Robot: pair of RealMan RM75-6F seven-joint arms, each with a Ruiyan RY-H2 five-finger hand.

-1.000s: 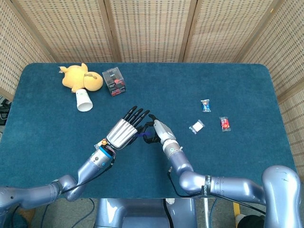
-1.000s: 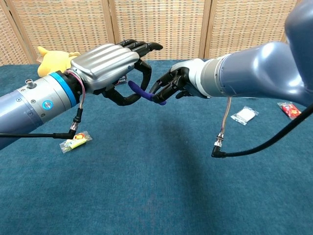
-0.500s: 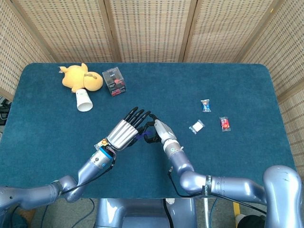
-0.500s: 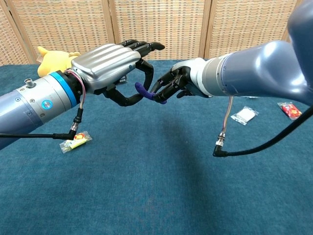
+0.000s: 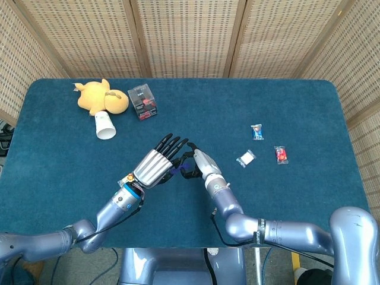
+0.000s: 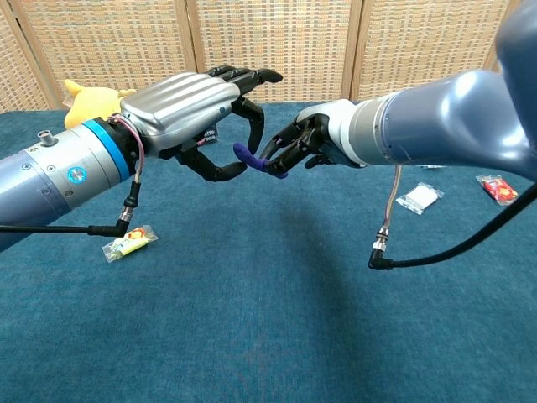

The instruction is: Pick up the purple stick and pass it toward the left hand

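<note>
The purple stick (image 6: 257,160) is short and hangs above the blue table (image 5: 297,107), pinched at its right end by my right hand (image 6: 304,146). Its free left end points into the gap between the thumb and fingers of my left hand (image 6: 195,104). That hand is held up with its fingers stretched out and the thumb curled under the stick's tip; I cannot tell if they touch. In the head view the two hands meet at mid-table, left hand (image 5: 157,162) against right hand (image 5: 196,164), and only a sliver of the stick (image 5: 176,169) shows between them.
A yellow plush toy (image 5: 101,100), a tipped white cup (image 5: 105,126) and a dark cube box (image 5: 142,101) lie at the back left. Three small wrapped sweets (image 5: 245,158) lie on the right. A yellow wrapped sweet (image 6: 130,243) lies under my left forearm.
My right hand has barely moved, and the stick's free end still sits between my left hand's thumb and fingers. My left hand has risen slightly.
</note>
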